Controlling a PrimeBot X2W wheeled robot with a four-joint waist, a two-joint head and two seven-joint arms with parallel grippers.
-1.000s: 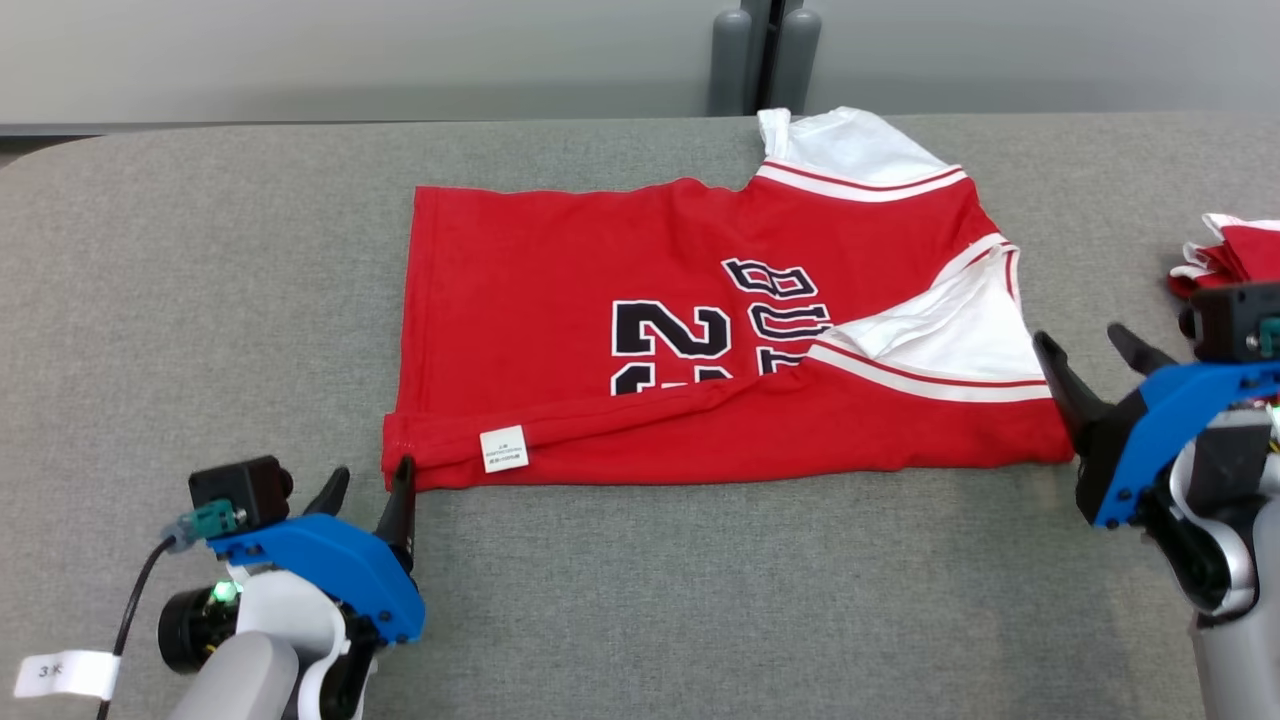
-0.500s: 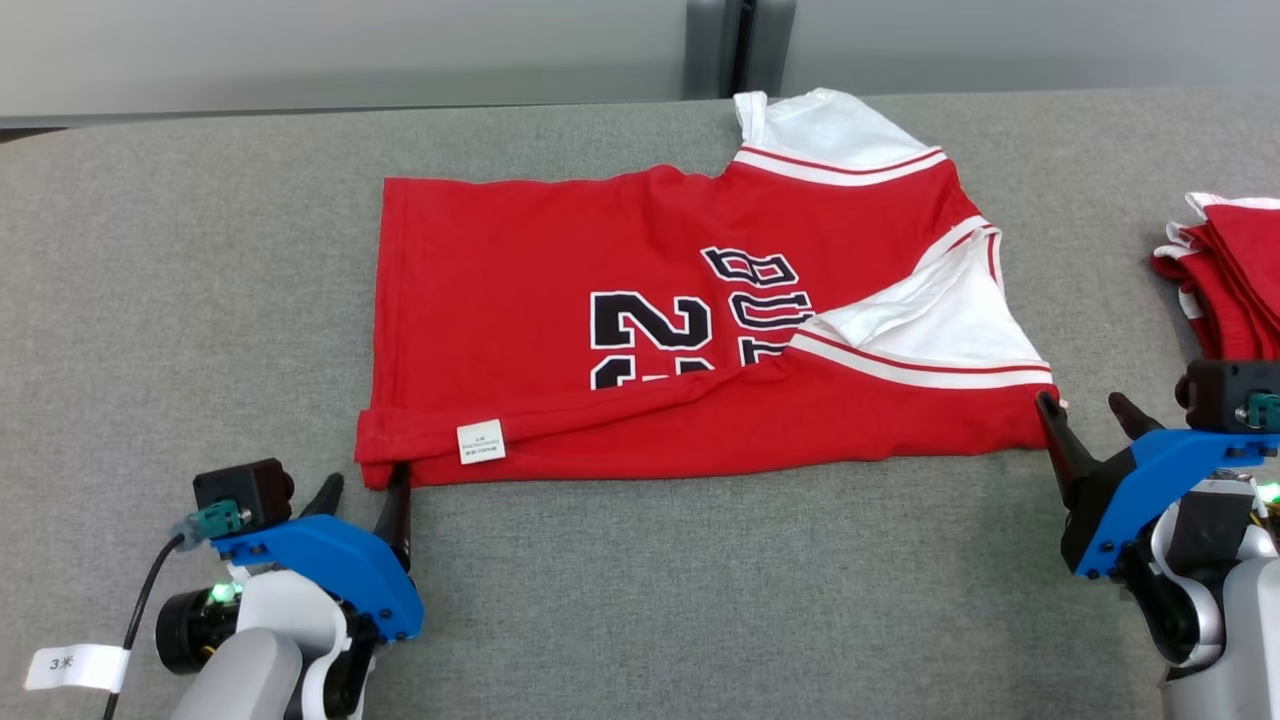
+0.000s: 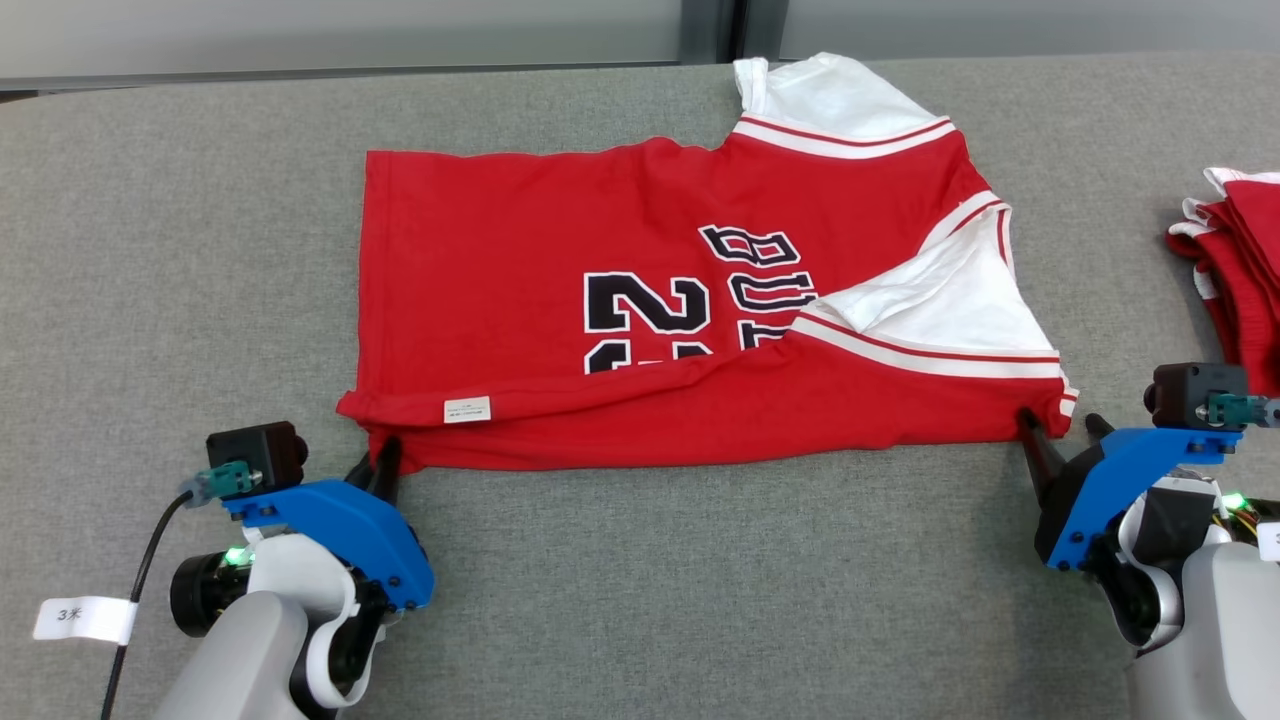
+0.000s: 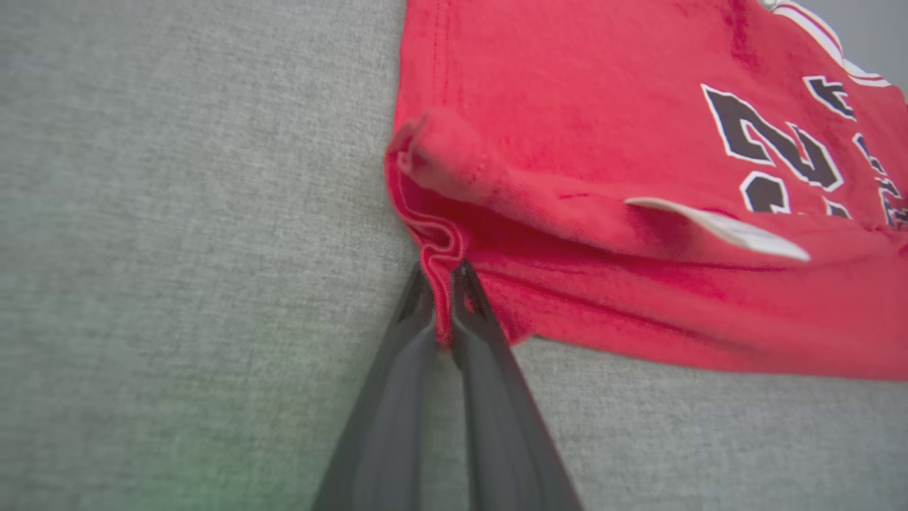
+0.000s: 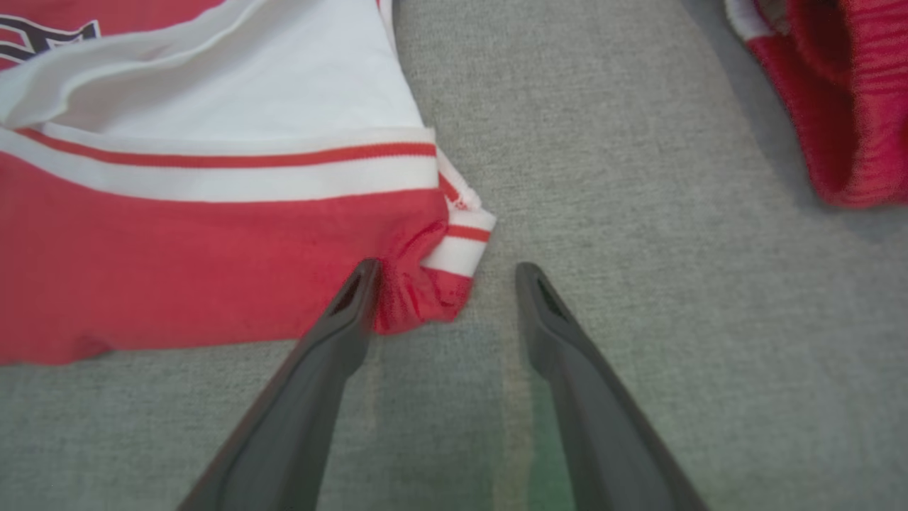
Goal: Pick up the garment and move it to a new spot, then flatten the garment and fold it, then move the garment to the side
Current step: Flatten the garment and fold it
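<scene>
The garment (image 3: 560, 270), a red jersey T-shirt with white sleeves and a black "BULLS 23" print, lies folded lengthwise on the grey table, its white tag (image 3: 467, 409) near the front left corner. My left gripper (image 3: 378, 462) is shut on the garment's front left hem corner (image 4: 438, 250), the bunched red fabric pinched between its fingers (image 4: 397, 397). At the front right corner my right gripper (image 5: 443, 284) stands open, its left finger (image 5: 347, 312) touching the striped corner (image 5: 454, 234), which pokes in between the fingers.
A pile of red shorts with white trim (image 3: 1235, 260) lies at the table's right edge, close to the right arm, and shows at the upper right in the right wrist view (image 5: 830, 92). Grey table surface (image 3: 700, 580) spreads in front of the garment.
The left gripper has closed on the hem corner, which has bunched up. The right gripper has come down to the garment's right corner. The camera has shifted as well.
</scene>
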